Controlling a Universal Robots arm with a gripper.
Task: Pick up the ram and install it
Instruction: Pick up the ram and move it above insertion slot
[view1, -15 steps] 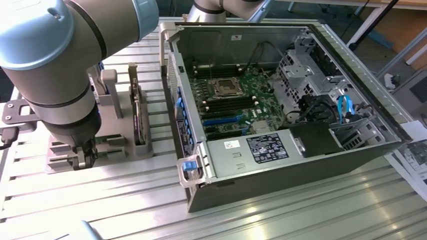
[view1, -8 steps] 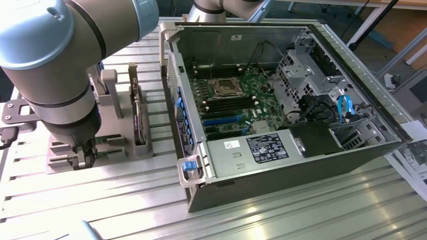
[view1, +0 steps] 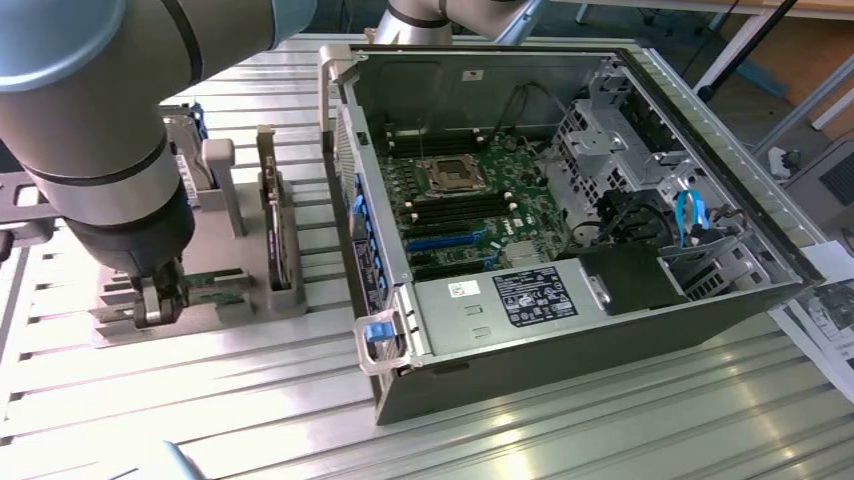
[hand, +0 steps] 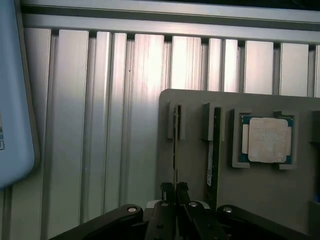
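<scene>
The gripper (hand: 175, 192) hangs straight down over the grey parts holder (hand: 260, 190). Its 2 fingers (hand: 167, 191) are drawn to a narrow gap and pinch the upper edge of the ram (hand: 175, 145). The ram is seen edge-on as a thin line running away from the fingertips, and it appears to sit in its slot, not yet lifted.

The holder keeps the ram standing on its long edge, probably so that a claw coming from above can clamp both flat faces. Just beside it, the second ram stick (hand: 215, 150) stands in a parallel slot, untouched. Beyond that, the square processor chip (hand: 267, 140) lies flat in its own recess. The holder rests on the slotted aluminium table (hand: 100, 125).

In the exterior view the gripper (view1: 158, 305) is low at the holder, with the dark expansion card (view1: 275, 220) upright nearby. Farther off, toward the exterior view's right, the computer case (view1: 534, 330) lies on its side with the panel off. This turns the motherboard (view1: 467, 200) upward, apparently so parts can be pressed in from above.
</scene>
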